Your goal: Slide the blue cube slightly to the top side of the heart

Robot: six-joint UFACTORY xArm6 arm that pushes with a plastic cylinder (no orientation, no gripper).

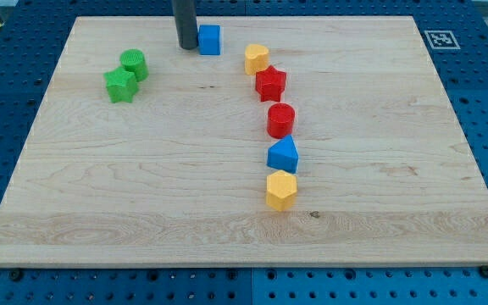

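The blue cube (209,39) sits near the board's top edge, left of centre. My tip (186,46) stands right beside the cube's left side, touching or nearly touching it. The yellow heart (257,58) lies to the right of the cube and slightly lower, with a gap between them.
Below the heart runs a column: a red star (270,83), a red cylinder (280,120), a blue wedge-like block (283,155) and a yellow hexagonal block (281,190). A green cylinder (133,64) and a green star (120,85) sit at the upper left. The wooden board (142,195) has blue pegboard around it.
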